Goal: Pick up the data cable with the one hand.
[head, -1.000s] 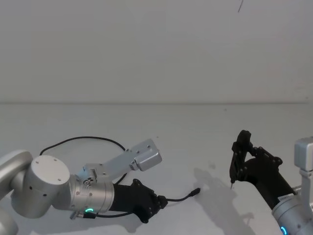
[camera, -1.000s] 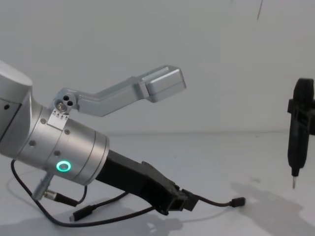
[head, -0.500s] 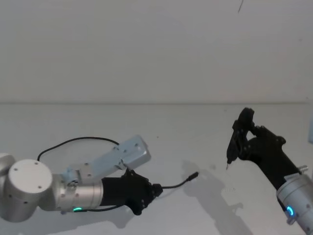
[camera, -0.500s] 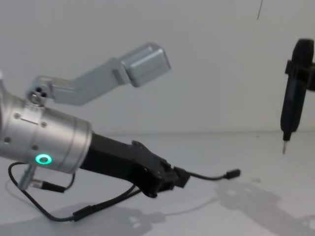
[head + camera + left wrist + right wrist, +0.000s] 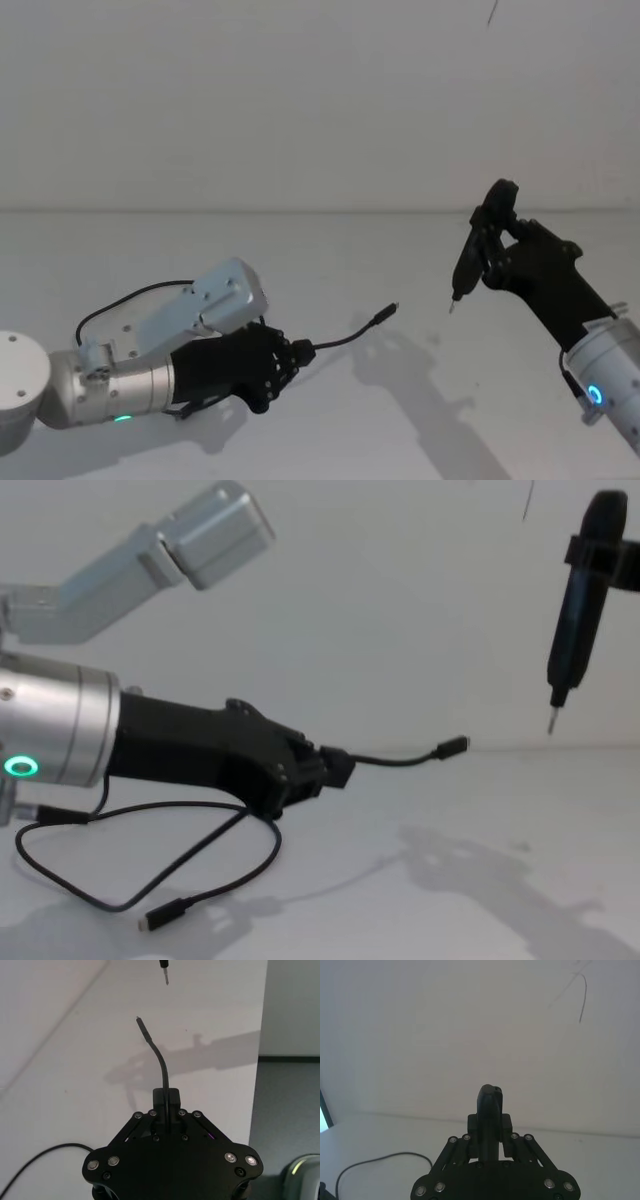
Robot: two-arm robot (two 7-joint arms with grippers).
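My left gripper (image 5: 298,352), chunky and black on a silver arm with a green ring, is shut on the data cable (image 5: 346,338) a short way behind one plug. That plug (image 5: 452,746) sticks out to the right, held up off the table. In the left wrist view the cable (image 5: 163,1066) curves away from between the gripper's (image 5: 166,1109) closed jaws. The rest of the cord hangs in a loop (image 5: 205,865), and its other plug (image 5: 165,916) lies on the table. My right gripper (image 5: 497,262) hangs higher at the right, shut on a slender black pen-like tool (image 5: 575,610).
The white table (image 5: 420,430) spreads under both arms, with a plain white wall behind. The tool's metal tip (image 5: 451,307) points down, a little right of the raised plug. The left arm's silver camera block (image 5: 215,525) juts up at the upper left.
My left gripper has risen and drawn back leftward with the cable, lifting the plug end off the table. The right gripper with its tool has also moved up.
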